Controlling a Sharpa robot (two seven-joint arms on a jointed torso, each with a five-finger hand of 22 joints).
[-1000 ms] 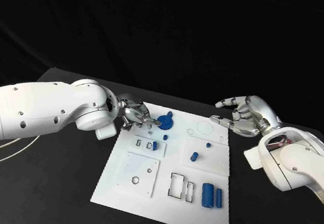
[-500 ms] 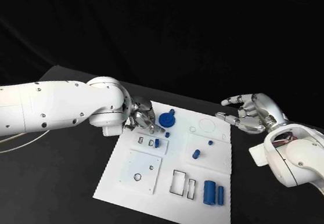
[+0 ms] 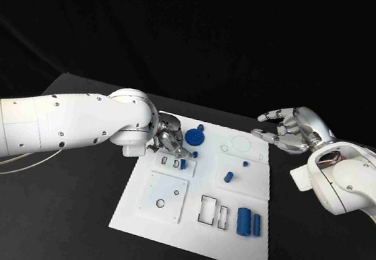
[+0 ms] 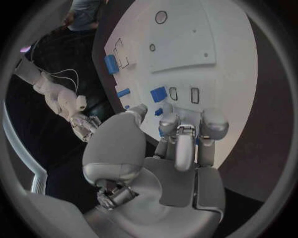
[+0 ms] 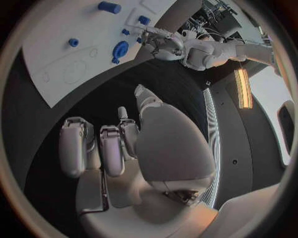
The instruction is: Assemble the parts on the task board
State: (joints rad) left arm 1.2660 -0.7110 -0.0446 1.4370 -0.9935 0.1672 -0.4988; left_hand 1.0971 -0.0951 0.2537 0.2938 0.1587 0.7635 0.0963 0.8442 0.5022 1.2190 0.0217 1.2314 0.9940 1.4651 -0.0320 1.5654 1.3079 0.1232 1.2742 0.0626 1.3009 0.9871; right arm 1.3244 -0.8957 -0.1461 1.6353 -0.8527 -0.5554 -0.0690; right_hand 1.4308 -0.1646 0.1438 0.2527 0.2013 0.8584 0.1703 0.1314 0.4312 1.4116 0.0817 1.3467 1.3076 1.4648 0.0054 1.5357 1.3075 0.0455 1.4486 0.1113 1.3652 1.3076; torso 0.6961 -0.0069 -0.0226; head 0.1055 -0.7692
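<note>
White, matte, rectangular task board (image 3: 190, 240) lies flat on the black desk (image 3: 64, 218), with raised square panels and outlined rectangular and round recesses. Left hand (image 3: 168, 141), of silver metal, hovers over the board's far left corner; its fingers (image 4: 179, 144) curl down beside a small blue peg (image 3: 183, 164) standing in a slot panel, and whether they grip anything cannot be told. A blue round disc part (image 3: 194, 136) with a short stem lies just beyond the hand. A short blue cylinder (image 3: 228, 176) lies on the right panel, a small blue stud (image 3: 245, 161) just beyond it. Two smooth blue cylinders (image 3: 247, 222) lie side by side near the board's right edge. Right hand (image 3: 290, 131) hovers off the board's far right corner, fingers apart and lightly curled, holding nothing.
</note>
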